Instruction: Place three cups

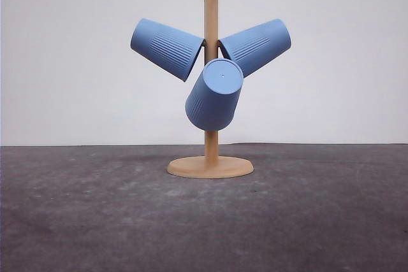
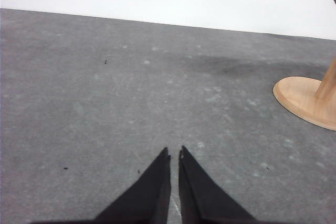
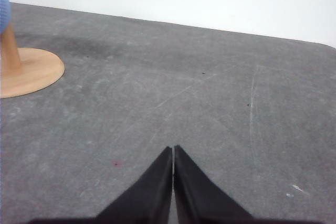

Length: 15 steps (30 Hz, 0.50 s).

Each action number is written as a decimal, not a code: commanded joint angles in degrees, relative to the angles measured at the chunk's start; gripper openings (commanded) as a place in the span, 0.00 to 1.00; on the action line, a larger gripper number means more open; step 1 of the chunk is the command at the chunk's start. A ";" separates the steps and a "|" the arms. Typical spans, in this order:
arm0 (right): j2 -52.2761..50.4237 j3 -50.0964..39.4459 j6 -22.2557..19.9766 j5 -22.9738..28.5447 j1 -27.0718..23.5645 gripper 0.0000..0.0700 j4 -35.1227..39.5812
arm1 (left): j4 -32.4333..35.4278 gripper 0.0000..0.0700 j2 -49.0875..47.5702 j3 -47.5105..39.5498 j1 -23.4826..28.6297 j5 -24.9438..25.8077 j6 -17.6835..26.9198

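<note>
Left gripper point(image 2: 174, 152): fingers pressed nearly together, only a sliver of gap between the tips, nothing held. It hangs low over bare grey table point(image 2: 105, 103).

Right gripper point(image 3: 173, 149): fingers closed tip to tip, also empty, over the same mat.

Further out, wooden stand point(image 1: 211, 93): round base flat on the table, post upright. In the left wrist view the base point(image 2: 307, 100) sits ahead and off to one side of the fingers; in the right wrist view the base point(image 3: 29, 71) sits ahead and off to the opposite side. Judgement: the stand lies between the two arms, well apart from both, and neither is clearly nearer (the front view puts it about centre).

Cups, all three hung on pegs, mouths toward the post:
- front cup point(image 1: 215, 95): lowest, flat base tilted up toward the camera, long axis running out toward the robot. Nearest to either arm.
- left cup point(image 1: 166, 48): long axis slanting up and out to the left.
- right cup point(image 1: 256, 46): long axis slanting up and out to the right.

Judgement: any grasp must open the fingers first, rise well above table level, and draw a cup off along its own peg axis (a straight lift would likely bind on the peg).
</note>
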 commanded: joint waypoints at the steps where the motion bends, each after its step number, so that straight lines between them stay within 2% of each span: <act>1: -0.09 -0.24 0.59 0.15 0.15 0.00 0.74 | -0.55 0.00 0.09 -0.59 0.00 -0.15 -0.04; 15: -0.09 -0.24 0.59 0.15 0.15 0.00 0.74 | -0.55 0.00 0.09 -0.59 0.00 -0.15 -0.04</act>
